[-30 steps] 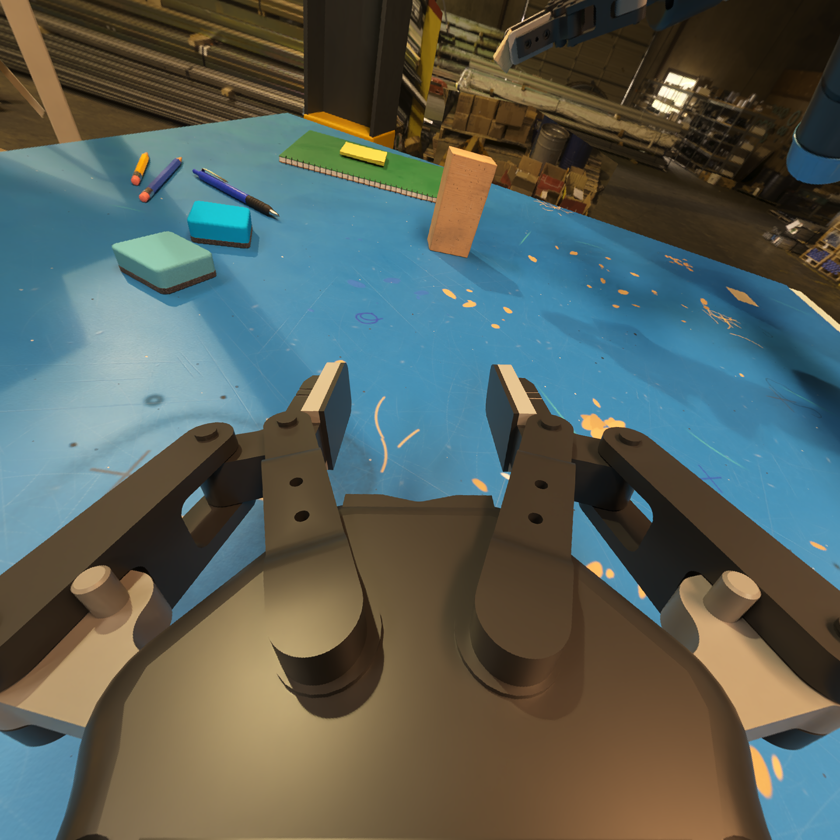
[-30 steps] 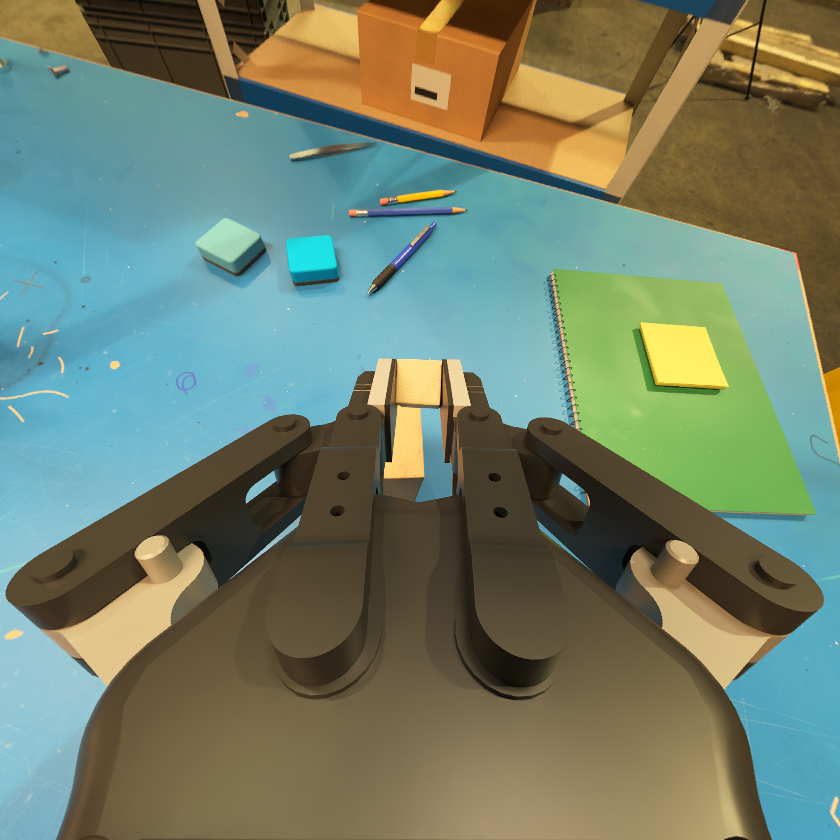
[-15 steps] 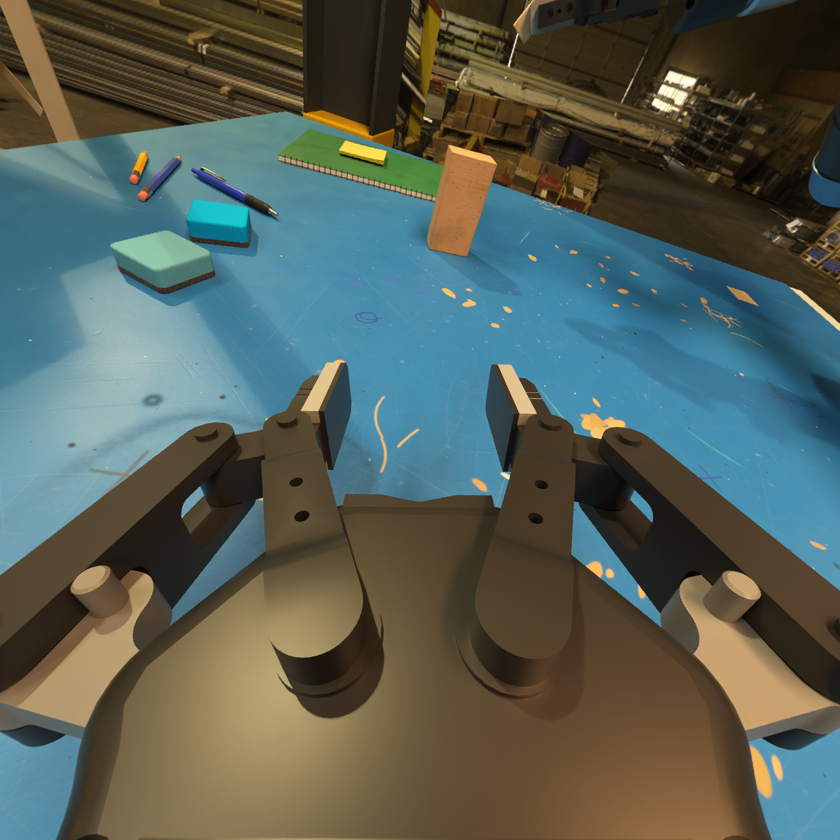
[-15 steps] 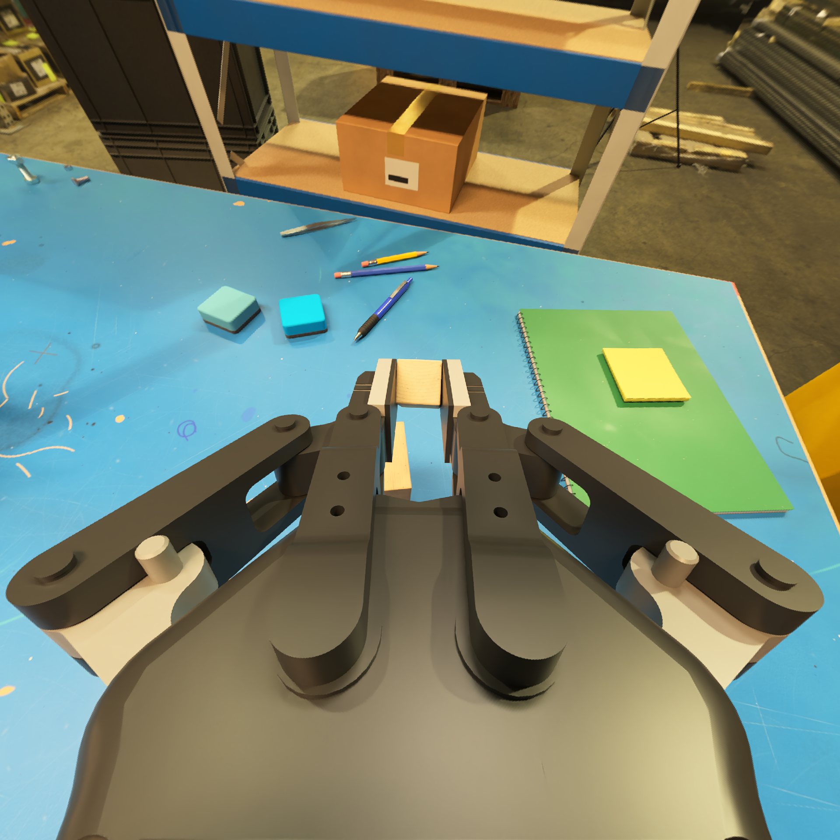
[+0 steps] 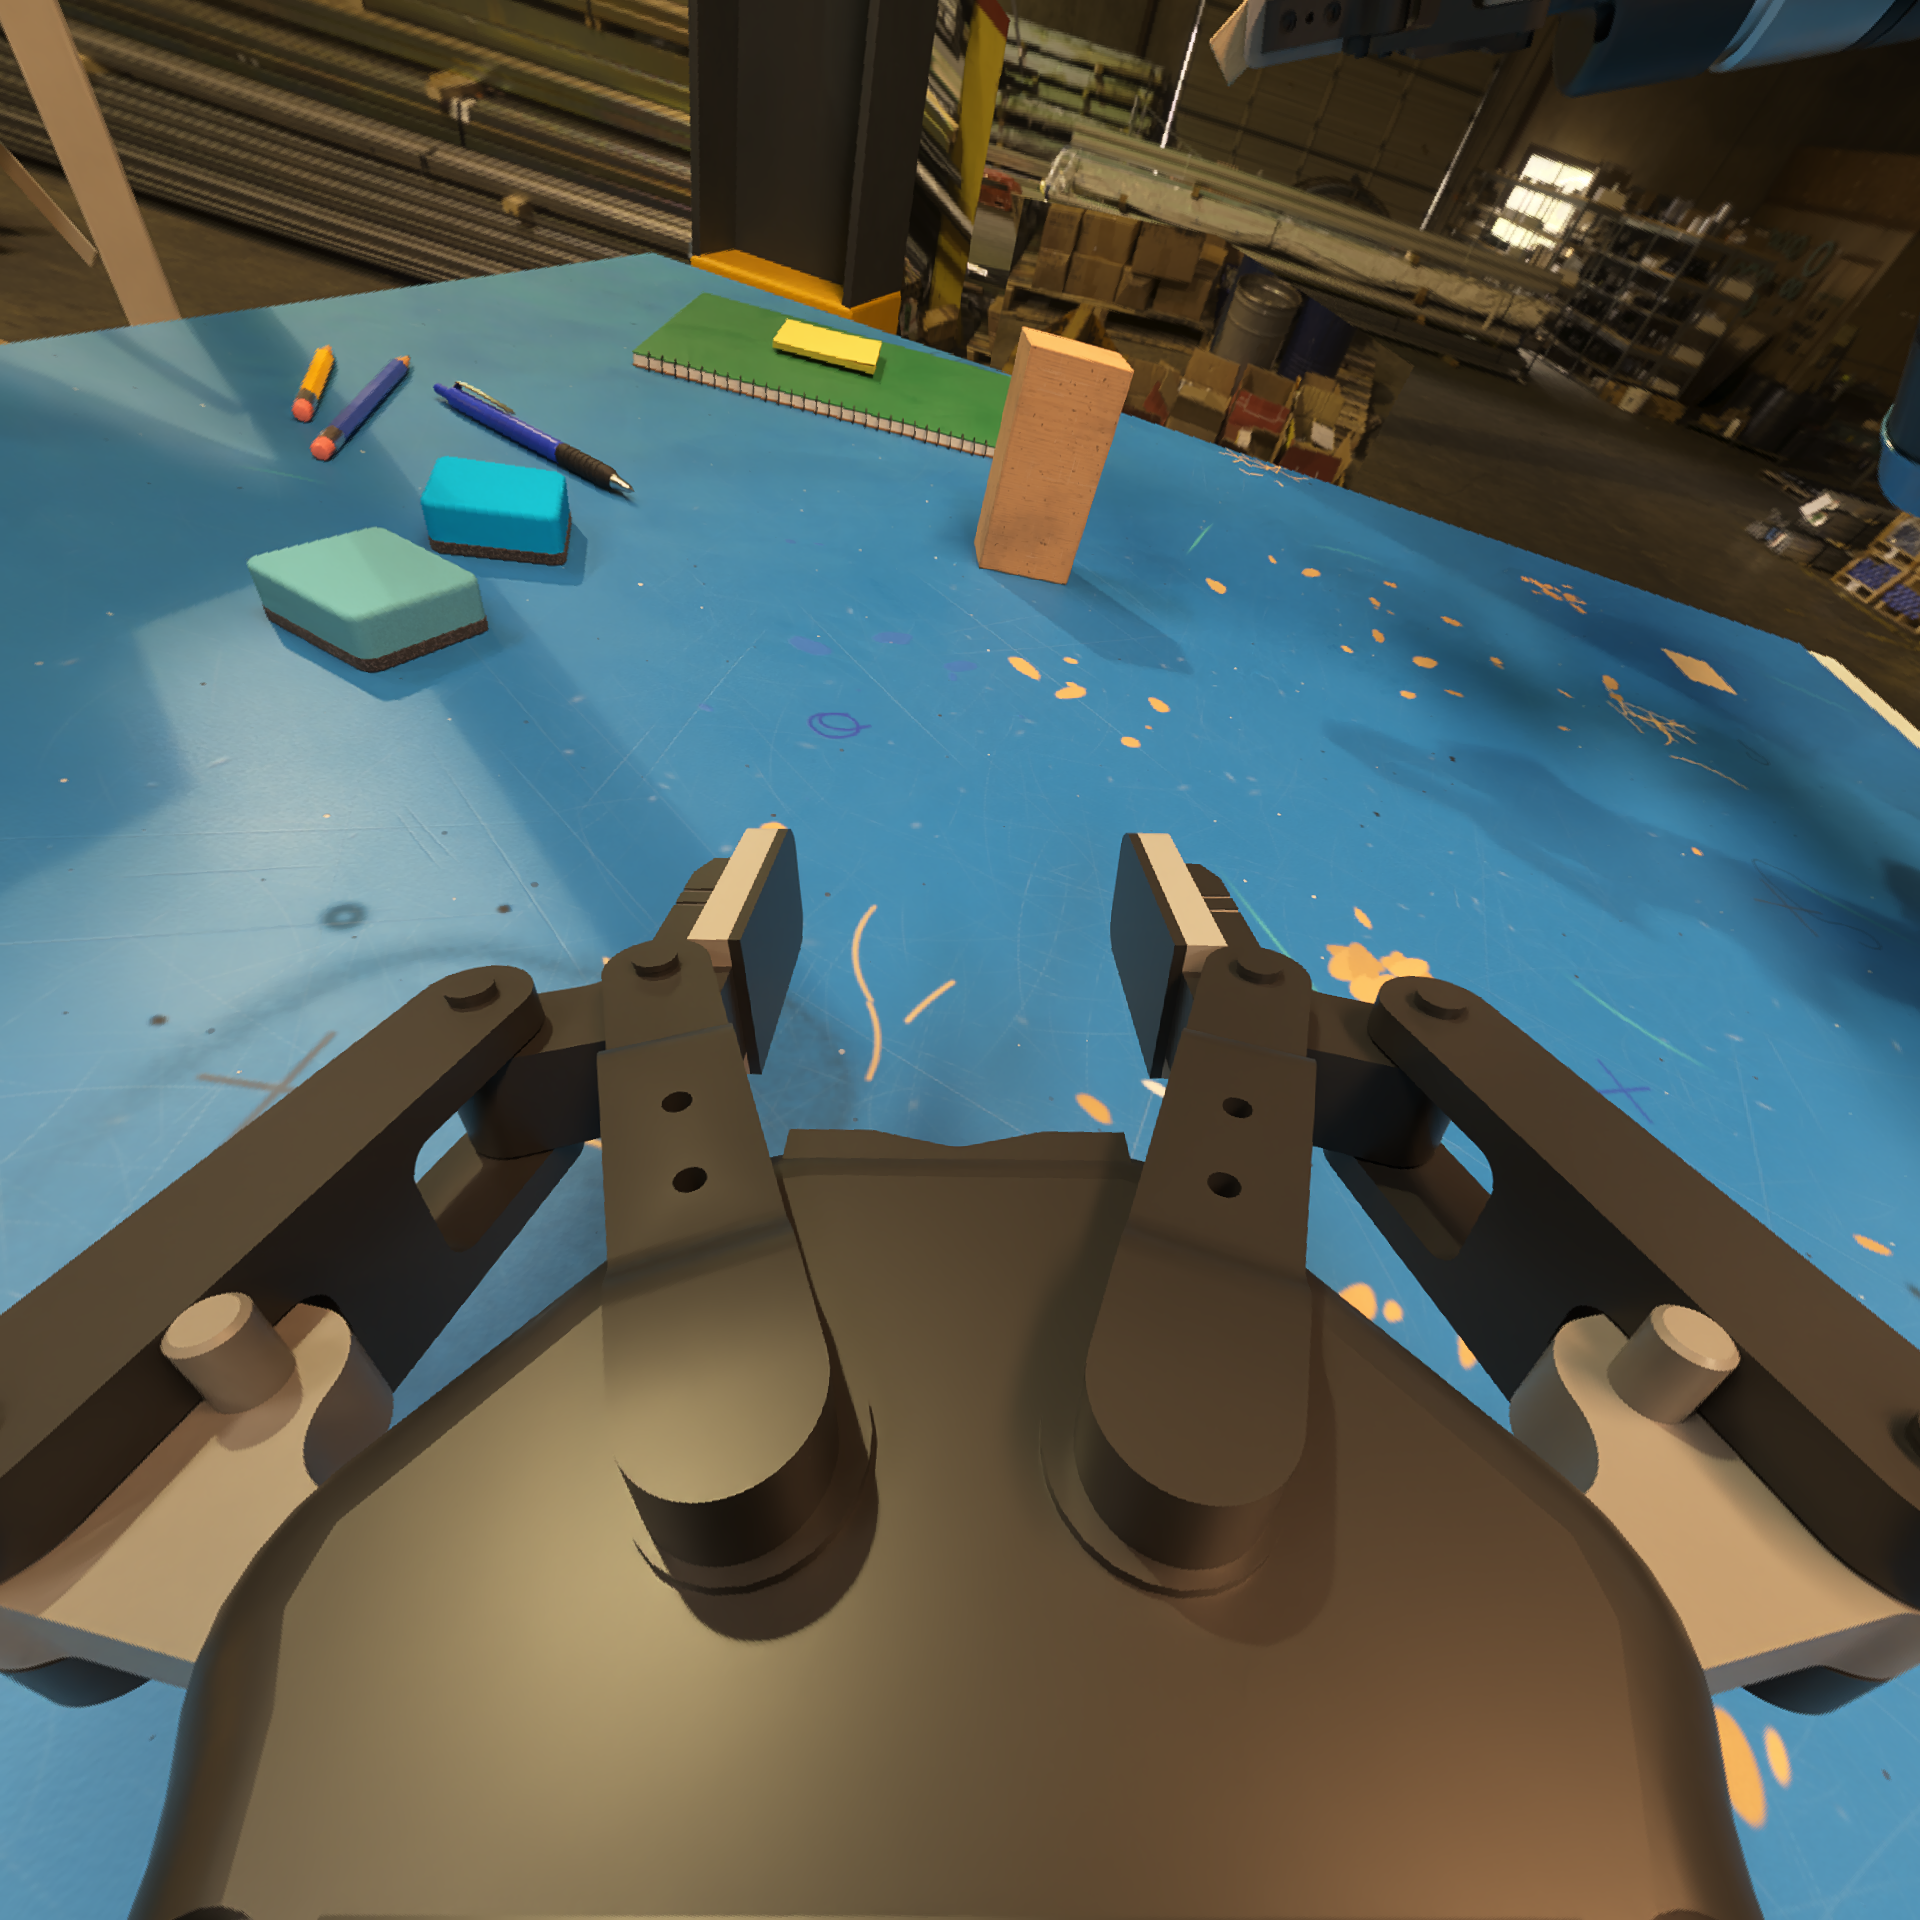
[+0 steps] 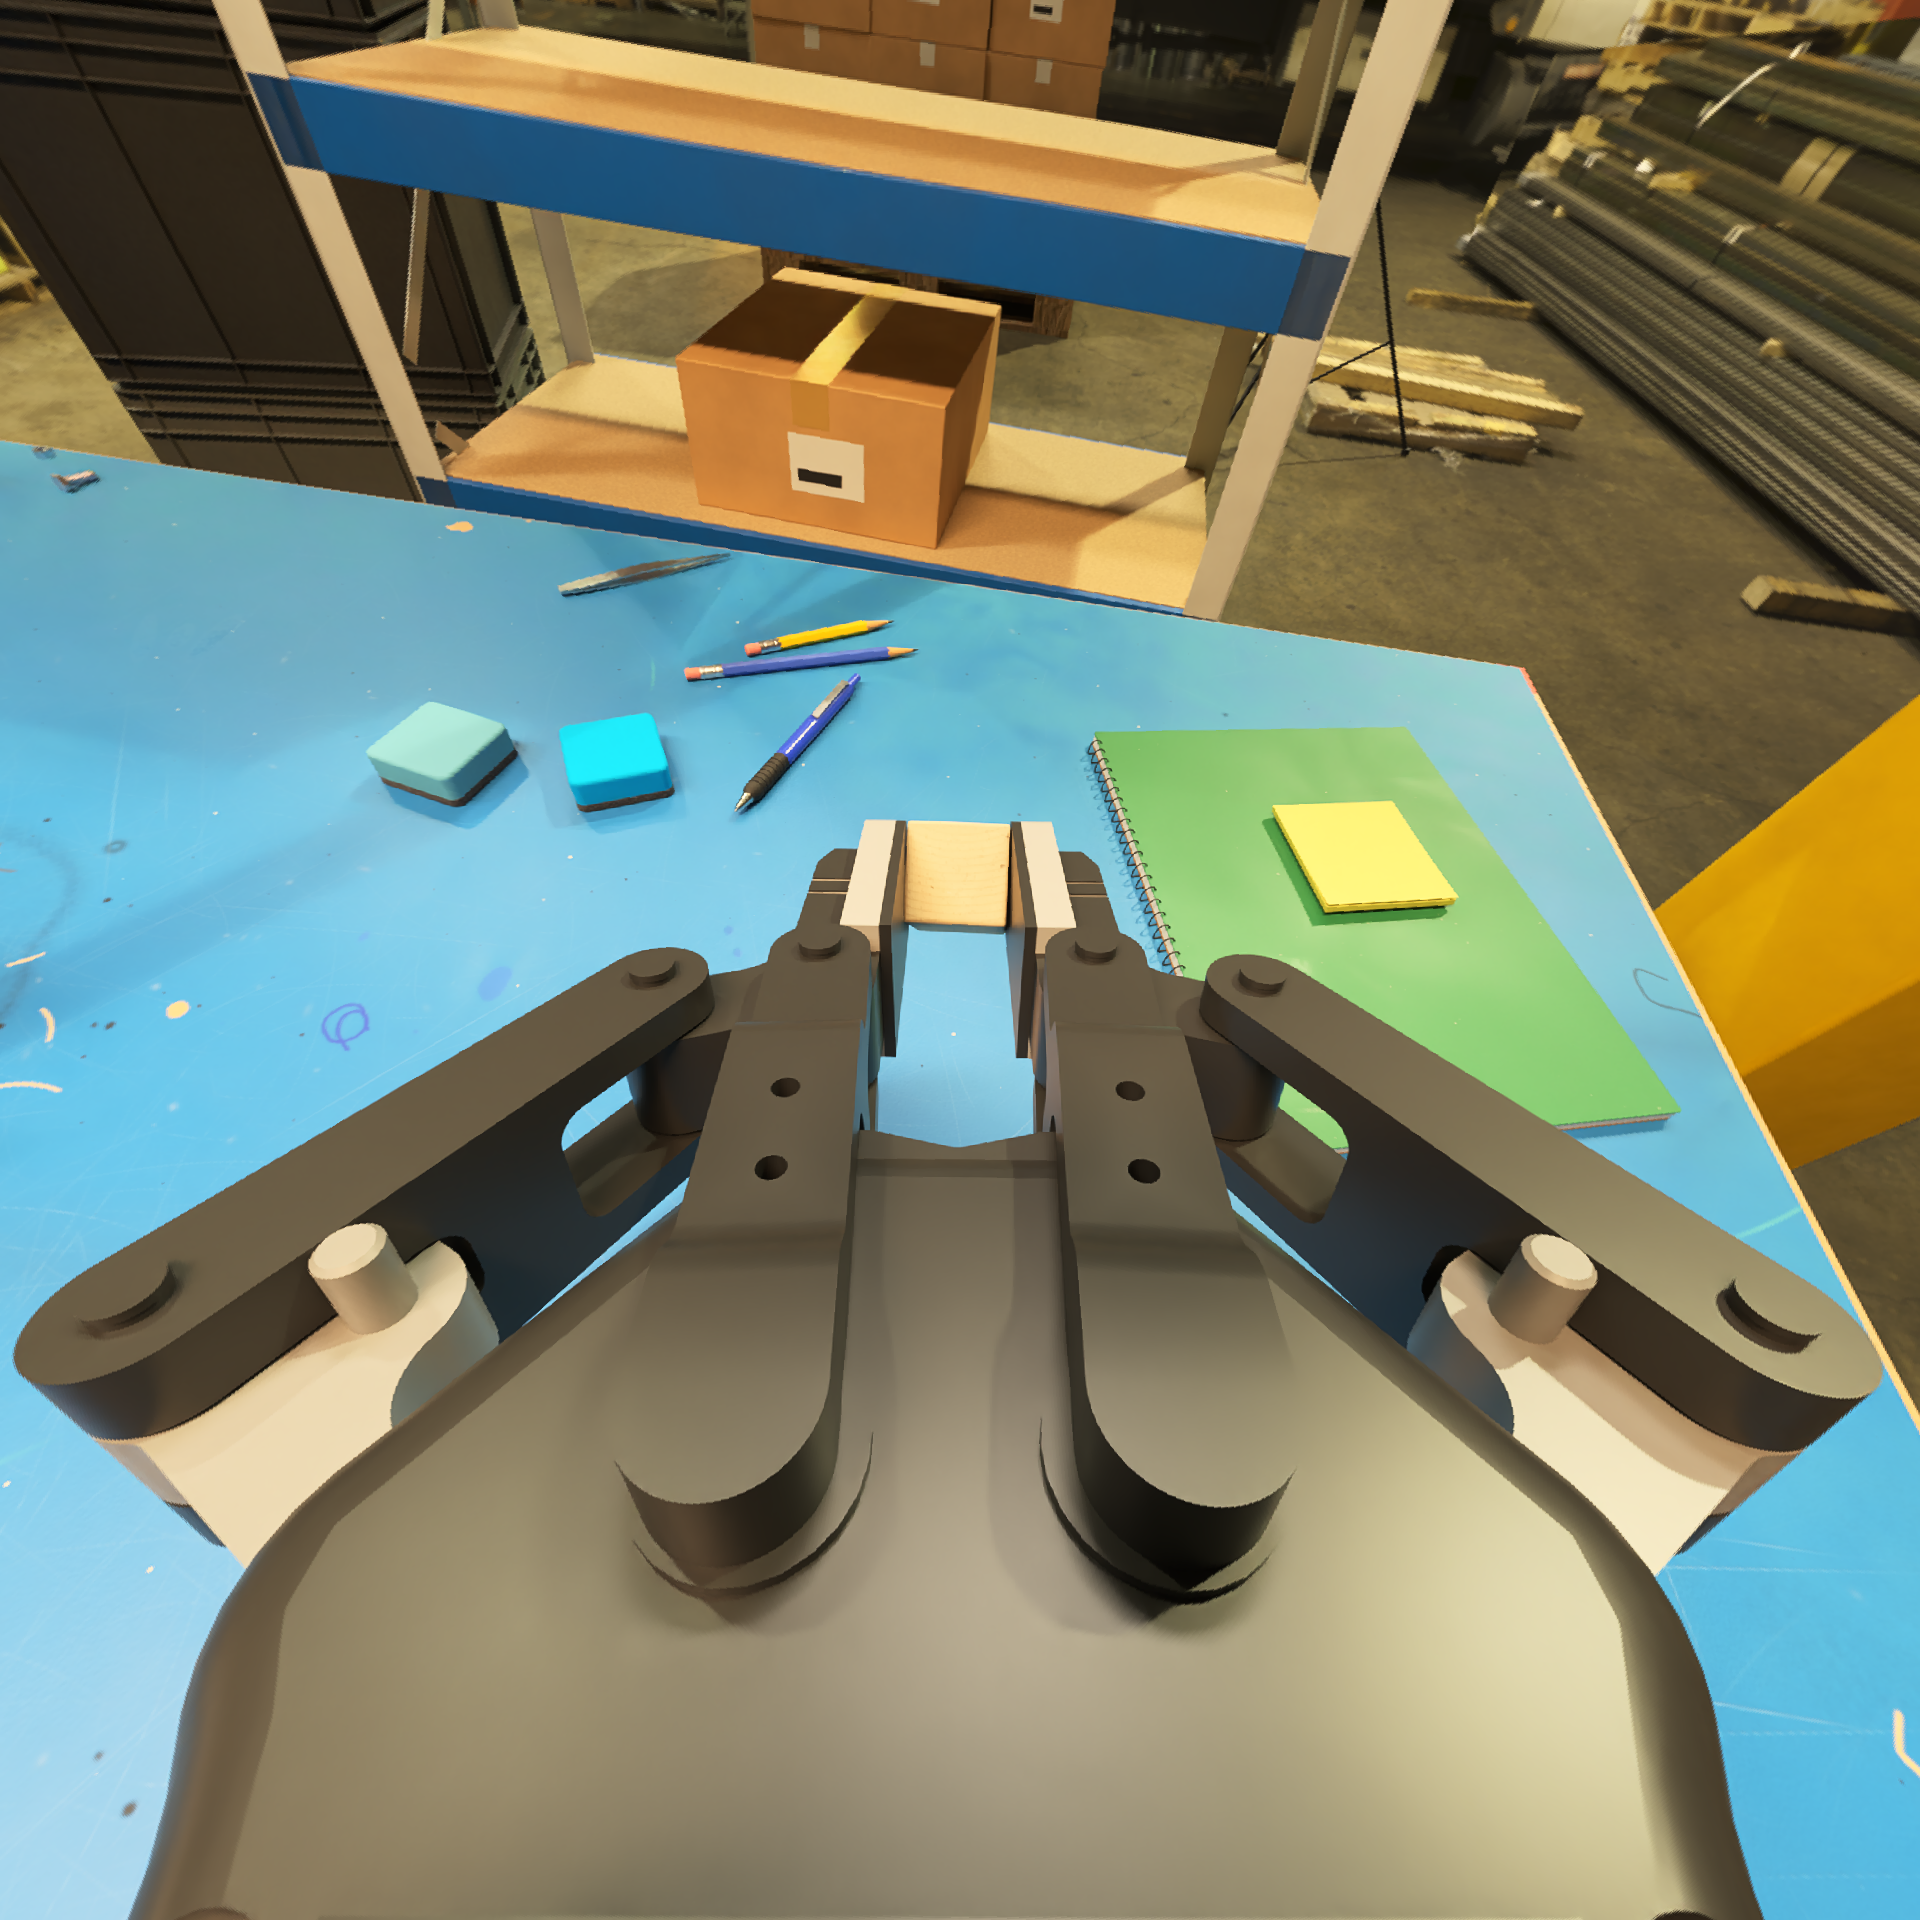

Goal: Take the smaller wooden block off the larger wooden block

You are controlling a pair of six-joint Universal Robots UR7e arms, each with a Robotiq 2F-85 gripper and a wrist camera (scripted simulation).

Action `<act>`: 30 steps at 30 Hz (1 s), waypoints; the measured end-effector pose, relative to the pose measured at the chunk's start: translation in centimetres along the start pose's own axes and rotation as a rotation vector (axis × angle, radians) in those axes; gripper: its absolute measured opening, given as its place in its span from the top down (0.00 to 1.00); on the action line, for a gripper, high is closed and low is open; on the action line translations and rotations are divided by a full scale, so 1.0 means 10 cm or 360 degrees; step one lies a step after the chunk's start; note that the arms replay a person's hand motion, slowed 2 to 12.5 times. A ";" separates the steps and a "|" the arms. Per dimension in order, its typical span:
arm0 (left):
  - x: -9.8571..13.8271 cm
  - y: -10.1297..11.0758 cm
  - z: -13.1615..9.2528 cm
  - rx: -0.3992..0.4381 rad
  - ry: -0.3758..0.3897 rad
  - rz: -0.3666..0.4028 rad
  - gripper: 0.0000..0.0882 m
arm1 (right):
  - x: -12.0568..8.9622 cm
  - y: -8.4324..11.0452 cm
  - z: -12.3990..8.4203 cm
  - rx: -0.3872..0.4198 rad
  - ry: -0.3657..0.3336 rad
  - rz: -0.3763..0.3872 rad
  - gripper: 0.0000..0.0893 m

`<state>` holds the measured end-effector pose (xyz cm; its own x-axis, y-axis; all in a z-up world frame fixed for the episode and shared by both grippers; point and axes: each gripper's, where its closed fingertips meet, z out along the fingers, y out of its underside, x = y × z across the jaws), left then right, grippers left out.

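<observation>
**Small block lifted, large block standing alone**

We see the smaller wooden block (image 6: pixel 956 871) as a pale, squarish piece of light wood, clamped between the fingertips of the right tool (image 6: pixel 956 878) and held up off the blue surface (image 6: pixel 260 914). The larger wooden block (image 5: pixel 1049 457) is a tall, orange-tan rectangular post standing upright on its small end on that surface, its top bare, well apart from the smaller block.
</observation>
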<state>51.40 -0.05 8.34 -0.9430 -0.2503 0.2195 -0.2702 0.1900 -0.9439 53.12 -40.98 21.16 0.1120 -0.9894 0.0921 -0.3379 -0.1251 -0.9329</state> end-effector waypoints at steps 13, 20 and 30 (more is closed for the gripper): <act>0.01 0.00 0.01 -0.0006 -0.0001 0.0007 0.39 | 0.07 0.10 -0.06 0.0050 0.0068 0.0020 0.81; 0.02 0.01 0.01 -0.0012 -0.0002 0.0014 0.39 | 0.10 0.17 -0.07 0.0067 0.0097 0.0032 0.81; 0.03 0.01 0.02 -0.0018 -0.0005 0.0022 0.39 | 0.12 0.27 -0.07 0.0081 0.0108 0.0048 0.81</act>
<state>51.13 -0.25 8.23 -0.9461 -0.2505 0.2055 -0.2591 0.2042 -0.9440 51.70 -42.52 19.04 0.0381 -0.9956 0.0858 -0.2922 -0.0932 -0.9518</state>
